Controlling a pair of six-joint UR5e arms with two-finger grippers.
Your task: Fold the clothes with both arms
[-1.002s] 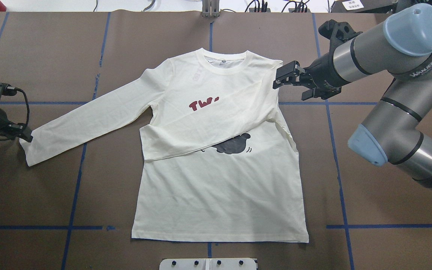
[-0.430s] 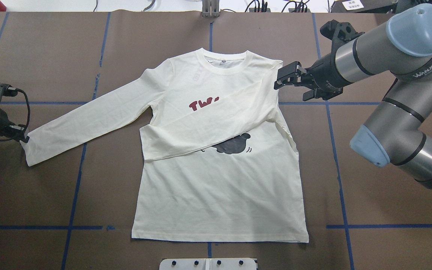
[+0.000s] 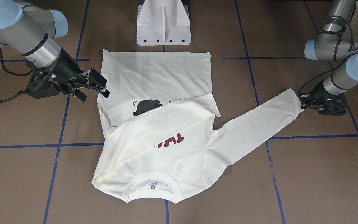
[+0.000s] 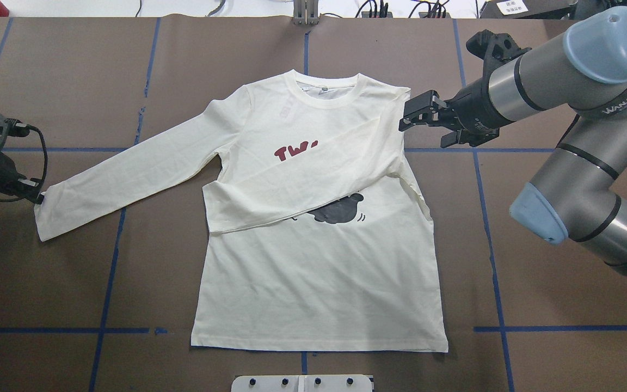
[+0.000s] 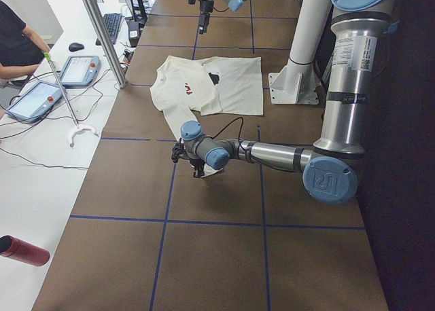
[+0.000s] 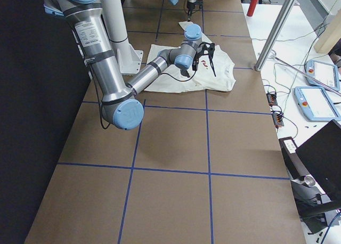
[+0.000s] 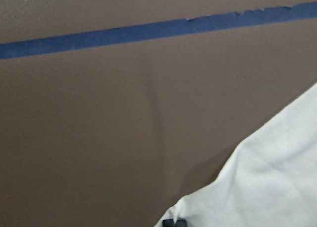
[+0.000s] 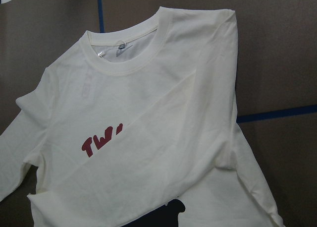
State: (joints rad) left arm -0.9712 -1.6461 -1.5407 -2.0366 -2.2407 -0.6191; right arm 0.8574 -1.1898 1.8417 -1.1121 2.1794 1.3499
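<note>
Showing dark red "TW" — T-shirt [image 4: 319,272], left tool [image 4: 38,197] pinching its cuff, right tool [image 4: 406,116] agape beside shoulder

**Brown table, taped in blue**

We see a brown-covered table [image 4: 74,261] gridded with blue tape lines [image 4: 47,330], a white pedestal [image 3: 163,25] at its edge. Beside it a white bench [image 5: 41,182] carries two tablets [image 5: 34,100] and a red cylinder [image 5: 24,250].

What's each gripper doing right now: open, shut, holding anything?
Left gripper: shut on the sleeve cuff of the cream T-shirt.
Right gripper: open, empty, beside the T-shirt's shoulder.
</note>
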